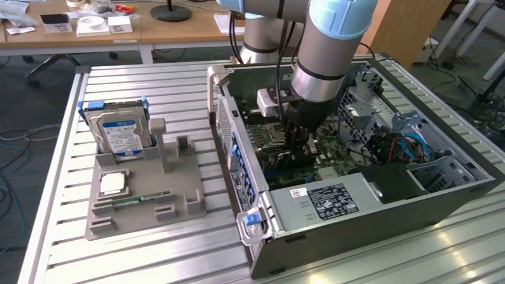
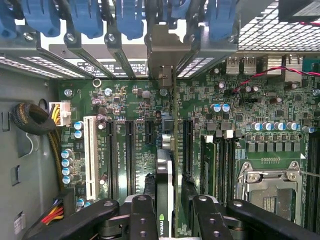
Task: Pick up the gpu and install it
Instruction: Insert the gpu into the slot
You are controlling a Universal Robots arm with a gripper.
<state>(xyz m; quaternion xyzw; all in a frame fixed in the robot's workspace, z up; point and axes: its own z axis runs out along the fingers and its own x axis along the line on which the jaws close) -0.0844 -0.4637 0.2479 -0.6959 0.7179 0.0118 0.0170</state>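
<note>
The arm reaches down into the open computer case (image 1: pixel 442 195), which lies on its side on the slatted metal worktop (image 1: pixel 158 260). The gripper (image 1: pixel 302 155) sits low over the green motherboard (image 1: pixel 347 157), deep among the components.

From the wrist view, the gripper (image 2: pixel 164 212) has its black fingers (image 2: pixel 142 220) closed on the graphics card (image 2: pixel 164 195). The card stands on edge between them, a thin dark slab running away from the camera toward the back wall of the case. Its far end lines up with a silvery metal bracket (image 2: pixel 165 50) sitting in the row of rear slot openings, among the blue clips (image 2: pixel 85 17). The card is down at motherboard level, in line with the long black slots (image 2: pixel 129 150), with the white slot (image 2: pixel 90 155) off to one side. Whether it is fully seated cannot be told.

On the other side of the card sits the processor socket (image 2: pixel 267 182) with its metal frame. A bundle of sleeved cables (image 2: pixel 32 120) curls against the grey case wall.

Out on the worktop, on the exterior view's left, a grey holder tray (image 1: pixel 142 201) carries a hard drive (image 1: pixel 122 133) standing upright with its blue-white label, and a slim green memory stick (image 1: pixel 142 200) standing on edge near the front.
</note>
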